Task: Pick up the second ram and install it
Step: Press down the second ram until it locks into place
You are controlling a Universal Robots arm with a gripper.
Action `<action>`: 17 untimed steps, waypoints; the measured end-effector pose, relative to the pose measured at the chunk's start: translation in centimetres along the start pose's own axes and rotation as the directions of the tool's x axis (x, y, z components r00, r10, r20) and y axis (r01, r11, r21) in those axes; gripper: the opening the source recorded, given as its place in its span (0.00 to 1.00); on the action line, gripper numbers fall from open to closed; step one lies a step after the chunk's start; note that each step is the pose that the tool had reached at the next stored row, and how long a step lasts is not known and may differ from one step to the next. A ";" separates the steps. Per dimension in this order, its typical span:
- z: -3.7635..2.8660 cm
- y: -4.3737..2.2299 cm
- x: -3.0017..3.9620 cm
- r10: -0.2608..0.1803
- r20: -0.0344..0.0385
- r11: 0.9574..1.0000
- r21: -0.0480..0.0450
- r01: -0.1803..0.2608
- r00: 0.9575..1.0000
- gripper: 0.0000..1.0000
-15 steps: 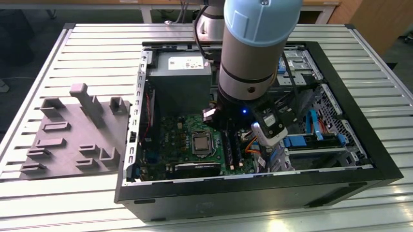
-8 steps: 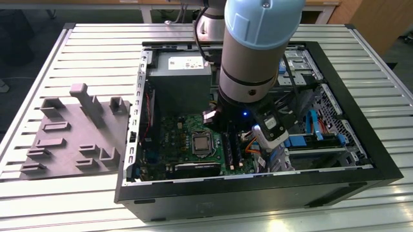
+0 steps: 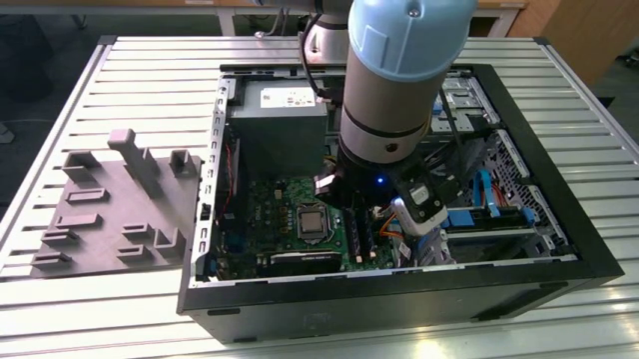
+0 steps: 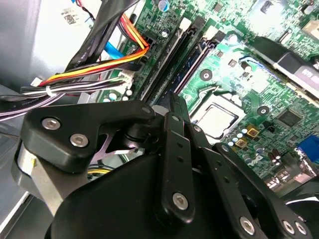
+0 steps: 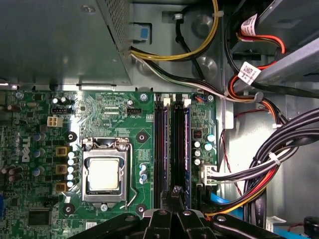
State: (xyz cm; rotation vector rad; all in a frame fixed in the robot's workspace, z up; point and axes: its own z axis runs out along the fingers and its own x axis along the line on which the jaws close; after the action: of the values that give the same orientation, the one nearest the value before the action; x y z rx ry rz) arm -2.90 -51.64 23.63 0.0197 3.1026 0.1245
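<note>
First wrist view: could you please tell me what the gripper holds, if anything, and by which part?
It holds nothing: the gripper hangs over the long black plastic slots of the green motherboard, its fingers closed.

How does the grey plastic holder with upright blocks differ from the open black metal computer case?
The grey plastic holder is pale; the black computer case is dark. The holder is low and small; the case is taller and far larger. The robot arm reaches down into the case, over its green motherboard; the holder lies apart, on the exterior view's left. Both rest on the slatted metal table.
</note>
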 end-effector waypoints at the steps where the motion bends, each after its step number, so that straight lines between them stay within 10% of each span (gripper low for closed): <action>1: -0.01 -0.07 0.00 0.000 0.000 1.000 0.000 0.000 1.000 0.11; 17: -0.08 -0.99 -0.01 0.000 0.000 1.000 0.000 0.000 1.000 0.11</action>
State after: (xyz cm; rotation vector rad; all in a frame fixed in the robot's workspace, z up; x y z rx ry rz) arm -2.90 -52.63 23.63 0.0197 3.1026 0.1246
